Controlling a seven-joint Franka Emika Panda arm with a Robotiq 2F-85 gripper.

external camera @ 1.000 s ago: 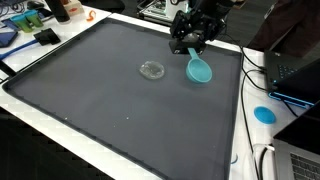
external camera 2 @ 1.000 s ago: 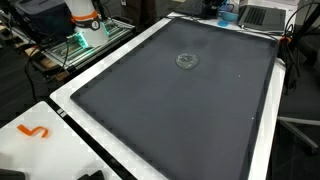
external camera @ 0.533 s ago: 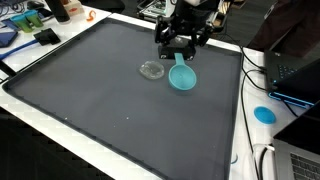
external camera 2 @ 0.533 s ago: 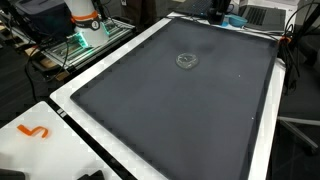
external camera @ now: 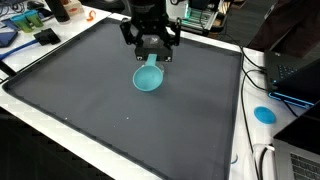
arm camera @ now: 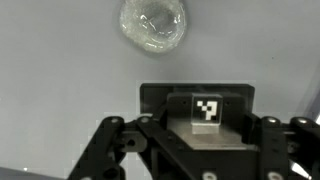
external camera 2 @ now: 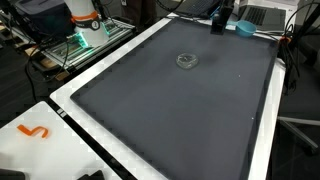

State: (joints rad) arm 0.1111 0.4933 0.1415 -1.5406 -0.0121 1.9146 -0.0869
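In an exterior view my gripper (external camera: 151,56) hangs over the middle back of the dark grey mat (external camera: 90,95), shut on a black block at the handle of a teal scoop (external camera: 148,79) whose bowl opens upward over the mat. In an exterior view the gripper (external camera 2: 219,22) is near the mat's far edge, with the scoop (external camera 2: 243,28) beside it. A small clear round dish (external camera 2: 187,60) lies on the mat (external camera 2: 170,110). The wrist view shows this dish (arm camera: 152,25) just ahead of the gripper (arm camera: 195,128), which frames a black block with a white tag (arm camera: 205,110). The scoop is not seen there.
A white border (external camera: 245,110) rings the mat. Beside it lie a blue disc (external camera: 264,114), a laptop (external camera: 297,72) and cables. An orange hook (external camera 2: 35,131) rests on the white surface near the corner. Cluttered items (external camera: 30,25) stand at the far side.
The gripper has carried the scoop sideways over the mat, from well aside of the clear dish to nearer it. In one exterior view the scoop bowl now covers the dish.
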